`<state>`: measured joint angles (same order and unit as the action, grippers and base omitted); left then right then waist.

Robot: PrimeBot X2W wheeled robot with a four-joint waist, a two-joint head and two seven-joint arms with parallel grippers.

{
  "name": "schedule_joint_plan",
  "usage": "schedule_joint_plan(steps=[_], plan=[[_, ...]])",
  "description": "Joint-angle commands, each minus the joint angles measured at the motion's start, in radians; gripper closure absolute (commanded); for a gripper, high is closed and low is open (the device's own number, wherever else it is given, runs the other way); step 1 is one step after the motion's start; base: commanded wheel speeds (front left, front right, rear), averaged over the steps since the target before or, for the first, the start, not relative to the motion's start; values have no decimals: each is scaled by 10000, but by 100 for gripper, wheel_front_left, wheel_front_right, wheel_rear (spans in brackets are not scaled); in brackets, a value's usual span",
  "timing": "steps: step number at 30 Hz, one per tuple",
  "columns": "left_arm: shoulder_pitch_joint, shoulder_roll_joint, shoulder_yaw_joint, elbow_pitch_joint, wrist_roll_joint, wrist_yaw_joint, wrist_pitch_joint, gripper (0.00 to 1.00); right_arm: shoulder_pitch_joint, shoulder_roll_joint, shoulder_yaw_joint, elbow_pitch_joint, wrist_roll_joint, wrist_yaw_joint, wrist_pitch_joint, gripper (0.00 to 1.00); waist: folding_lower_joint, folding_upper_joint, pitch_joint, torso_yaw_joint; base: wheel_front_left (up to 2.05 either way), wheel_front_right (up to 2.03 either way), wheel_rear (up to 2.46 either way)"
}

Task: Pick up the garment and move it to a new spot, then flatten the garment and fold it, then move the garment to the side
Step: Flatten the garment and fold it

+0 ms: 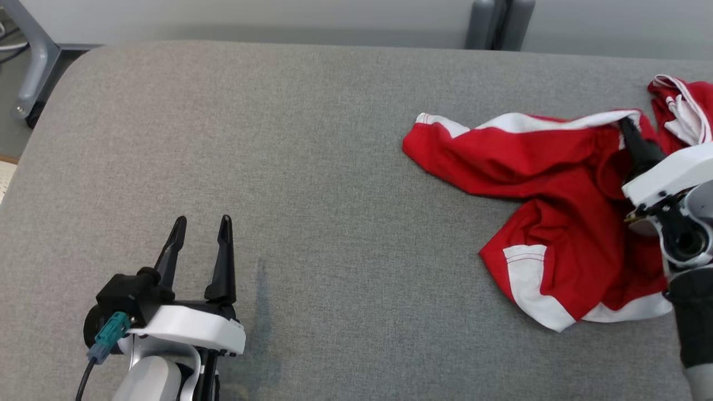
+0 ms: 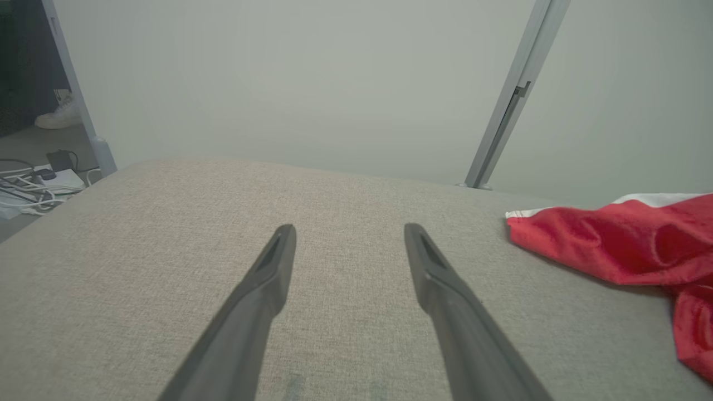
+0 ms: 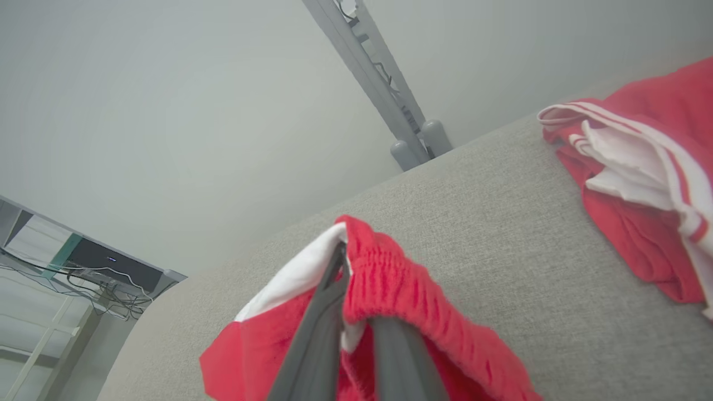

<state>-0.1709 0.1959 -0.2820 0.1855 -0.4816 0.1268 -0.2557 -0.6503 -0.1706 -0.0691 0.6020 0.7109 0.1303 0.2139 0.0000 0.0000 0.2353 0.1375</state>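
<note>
Right gripper (image 1: 626,123) clamped on the crumpled red-and-white fabric garment (image 1: 546,167).
From my seat, the garment lies on the right side of the grey cloth-covered table (image 1: 334,167), and the right gripper's two dark fingers are pinched together on its gathered red waistband at the heap's far edge. My left gripper (image 1: 200,225) hangs over bare table at the near left, fingers apart, well away from the garment. Another red-and-white bundle (image 1: 682,106) sits far right.
</note>
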Motion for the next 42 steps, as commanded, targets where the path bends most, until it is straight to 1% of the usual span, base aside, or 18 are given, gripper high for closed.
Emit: schedule_joint_plan(steps=[1,3,5,6,8,11,12,14,15,16,19,21,27,31,36,42], plan=[[-258,-13,-20,-28,95,-41,-27,0,-335,-193,-142,206,155,10,-3,84,0,0,455,119,0,0,0],[-414,-36,-46,-28,115,-56,-36,0,-750,-310,-368,552,388,10,-66,81,0,0,722,170,0,0,0],[-584,-47,-74,-32,161,-77,-45,0,-1151,-480,-558,898,552,10,-143,82,0,0,981,222,0,0,0],[-667,-60,-105,-16,178,-96,-47,0,-1316,-637,-644,1106,527,10,-209,82,0,0,1099,253,0,0,0],[-744,-88,-127,-7,187,-117,-50,0,-1474,-736,-688,1309,478,9,-267,81,0,0,1202,286,0,0,0],[-916,-140,-162,52,247,-122,-66,0,-1908,-781,-831,1868,689,16,-415,78,0,0,1427,345,0,0,0],[-945,-152,-168,80,260,-137,-72,0,-2012,-884,-873,2075,681,16,-465,75,0,0,1469,362,0,0,0],[-1044,-203,-199,141,273,-164,-83,0,-2159,-1085,-862,2446,569,16,-664,55,0,0,1500,386,0,0,0],[-1081,-207,-203,173,288,-180,-89,0,-2218,-1141,-821,2627,474,16,-777,9,0,0,1491,388,0,0,0],[-1091,-213,-201,213,301,-181,-84,0,-2257,-1139,-772,2809,437,16,-865,0,0,0,1456,379,0,0,0],[-1039,-242,-171,343,300,-201,-90,0,-2246,-1044,-591,3198,413,16,-1030,0,0,0,1248,285,0,0,0],[-981,-297,-186,411,280,-218,-98,0,-2098,-1012,-386,3373,411,16,-952,0,0,0,1042,202,0,0,0],[-621,-283,-100,652,228,-297,-93,0,-1353,-1040,596,3106,118,16,-1026,0,0,0,159,-198,0,0,0],[-370,-219,-5,712,186,-264,-92,0,-682,-1011,1232,2346,45,16,-1185,0,0,0,-448,-583,0,0,0],[61,-70,115,690,135,-223,-96,0,344,-1012,2025,831,-12,16,-1556,0,0,0,-1130,-1130,0,0,0],[453,52,233,575,48,-146,-82,0,1627,-1123,2386,-854,-244,16,-2050,0,0,0,-1703,-1668,0,0,0]])
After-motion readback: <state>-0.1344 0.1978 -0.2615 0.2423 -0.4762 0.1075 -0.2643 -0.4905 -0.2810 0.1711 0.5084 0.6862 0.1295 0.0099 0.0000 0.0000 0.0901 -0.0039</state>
